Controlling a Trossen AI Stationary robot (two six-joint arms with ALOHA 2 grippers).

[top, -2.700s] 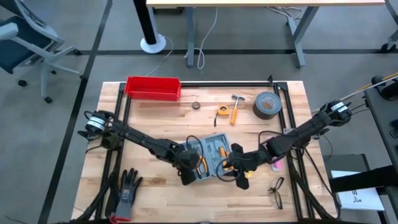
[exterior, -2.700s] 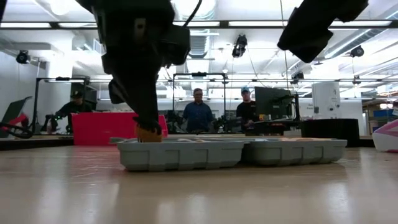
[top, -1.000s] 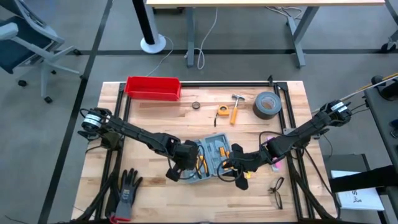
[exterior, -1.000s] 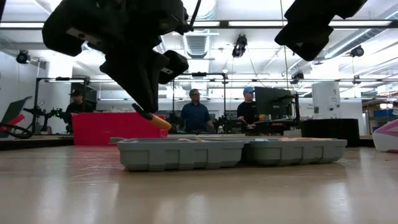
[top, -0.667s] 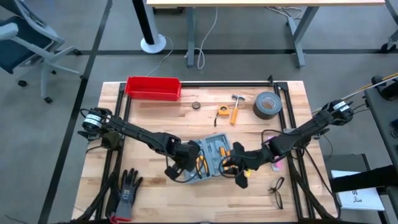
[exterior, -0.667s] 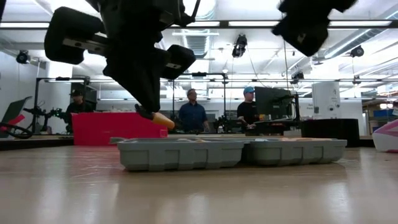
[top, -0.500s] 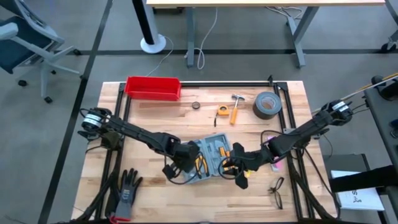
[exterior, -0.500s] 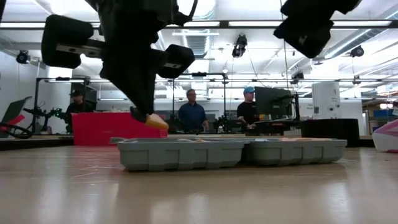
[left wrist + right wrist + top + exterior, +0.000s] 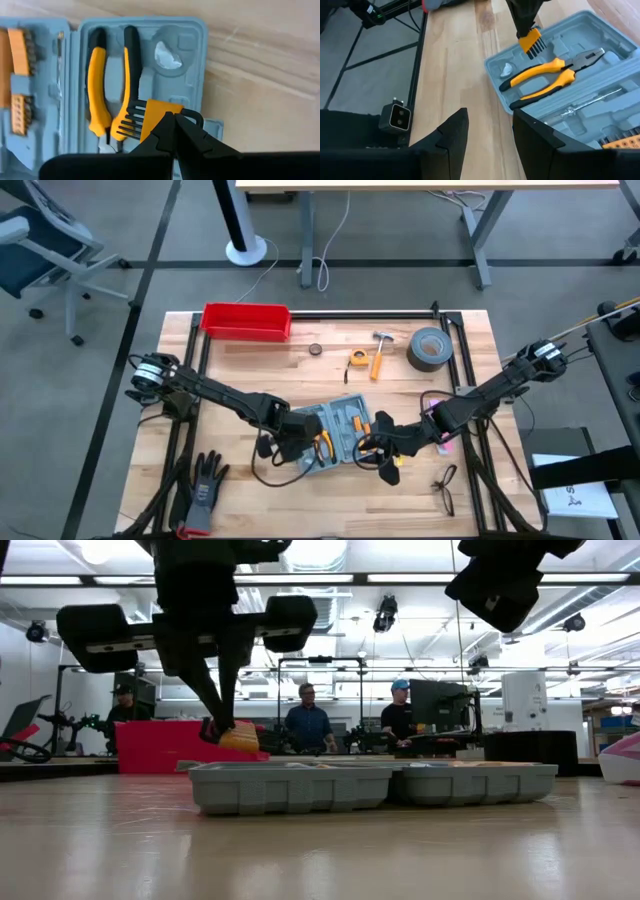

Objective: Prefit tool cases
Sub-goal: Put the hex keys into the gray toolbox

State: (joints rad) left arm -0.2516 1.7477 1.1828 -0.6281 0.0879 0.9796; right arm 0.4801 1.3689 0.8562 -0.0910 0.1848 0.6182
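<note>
Left gripper (image 9: 173, 131), clamped on an orange hex-key set (image 9: 150, 119) above the open tool case (image 9: 335, 432); fingertips mask its far end. Right gripper (image 9: 487, 131) spread, empty.

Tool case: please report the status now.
Left gripper shut on orange hex key set, above open tool case. Right gripper open, beside case. Pliers already seated.

The hinged plastic tool case (image 9: 335, 435) is grey-blue all over, moulded slots included. At 9 o'clock inside it, the steel pliers (image 9: 107, 90) have yellow-orange grips with black tips, and the black-fingered left gripper (image 9: 175, 131) has a small orange holder (image 9: 150, 120) with a row of black keys. Bit strips (image 9: 19, 87) are orange. Light wooden table (image 9: 260, 360), shiny red rectangular bin (image 9: 246, 321) at 11 o'clock.
</note>
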